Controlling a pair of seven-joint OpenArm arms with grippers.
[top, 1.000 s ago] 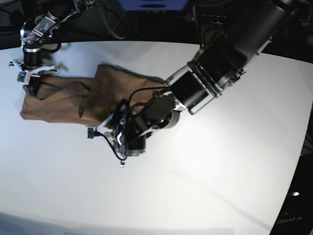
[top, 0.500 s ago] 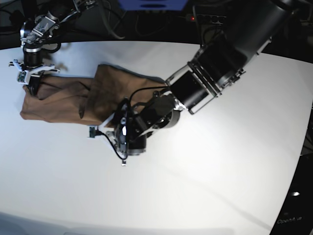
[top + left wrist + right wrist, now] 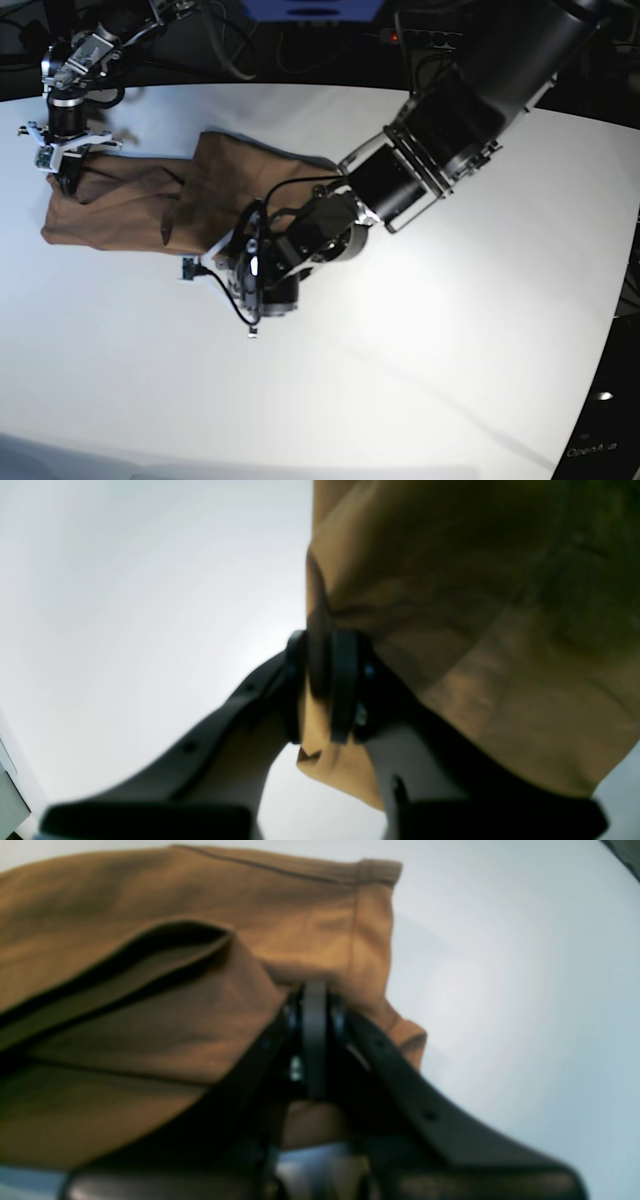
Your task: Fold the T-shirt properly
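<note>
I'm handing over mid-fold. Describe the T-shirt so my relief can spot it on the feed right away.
Look at the big white table; on its far left part lies the T-shirt, a plain tan-brown cloth stretched between the two arms. The right gripper pinches one end, the left gripper an edge at the other. It is the only cloth and only coloured thing on the white surface.

Faint "OpenArm" lettering on dark robot base (image 3: 600, 450), lower right corner; nothing else legible.

Two black arms (image 3: 440, 140) (loose cables, white fittings) with dark pincers (image 3: 320, 690).
</note>
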